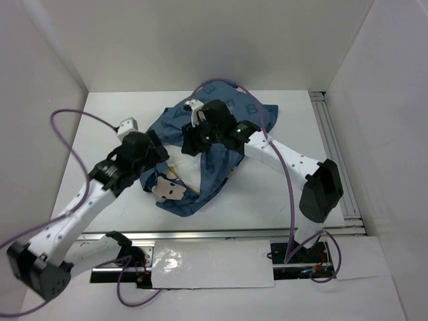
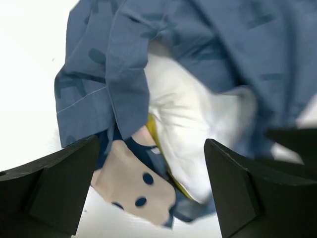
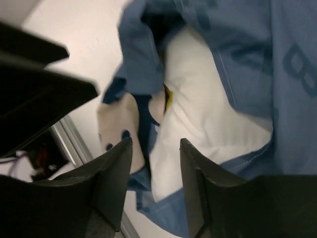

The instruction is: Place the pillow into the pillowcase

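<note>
The dark blue pillowcase (image 1: 221, 157) lies crumpled in the middle of the table. The white pillow (image 1: 186, 175) with yellow piping shows only at the case's open mouth; the rest is inside. A beige dotted patch of the case's print (image 1: 167, 190) lies at the near left corner. My left gripper (image 1: 159, 166) is open and empty above that mouth. In the left wrist view (image 2: 153, 198) it hovers over the pillow (image 2: 193, 124) and case (image 2: 114, 64). My right gripper (image 1: 192, 142) is open and empty over the case; its wrist view (image 3: 156, 178) shows pillow (image 3: 198, 109) and case (image 3: 247, 49).
An aluminium rail (image 1: 332, 154) runs along the table's right side and another (image 1: 221, 233) along the near edge. White walls close in the back and sides. The left arm's dark body (image 3: 34, 94) shows close by in the right wrist view.
</note>
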Motion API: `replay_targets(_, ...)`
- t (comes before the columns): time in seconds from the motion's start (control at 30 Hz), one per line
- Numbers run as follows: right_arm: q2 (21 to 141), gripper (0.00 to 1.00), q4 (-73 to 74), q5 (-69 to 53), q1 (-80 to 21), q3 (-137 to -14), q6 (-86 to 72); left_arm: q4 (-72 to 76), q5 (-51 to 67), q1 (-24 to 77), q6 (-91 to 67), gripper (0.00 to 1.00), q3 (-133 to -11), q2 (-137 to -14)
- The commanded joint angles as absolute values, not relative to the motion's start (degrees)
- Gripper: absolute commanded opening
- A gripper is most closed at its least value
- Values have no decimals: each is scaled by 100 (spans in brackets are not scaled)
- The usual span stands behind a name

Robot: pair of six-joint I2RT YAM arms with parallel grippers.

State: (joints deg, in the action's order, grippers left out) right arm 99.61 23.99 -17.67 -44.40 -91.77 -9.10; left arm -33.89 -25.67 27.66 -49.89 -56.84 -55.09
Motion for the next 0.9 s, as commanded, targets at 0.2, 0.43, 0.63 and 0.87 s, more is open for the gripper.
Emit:
replay_targets(0.2,9510,46,2452,-1539,-5166,-7796,-105,-3322,-2839,2040,-4799,85,-6609,-7891)
replay_targets(0.43,9773,45,2663,-985,-5790,-7428,342,-3445,-2602,1548,-4553,33,-6961,-8868)
replay_targets(0.63,10036,47,2321,-204,-5994,-7295,352,-3042,-2329,1380,-4140,0,-6873,-8203)
replay_targets(0.87,10458,40,1723,379,-6047,-7330,334,-2725,-2005,1038,-3648,0,-6802,-7322)
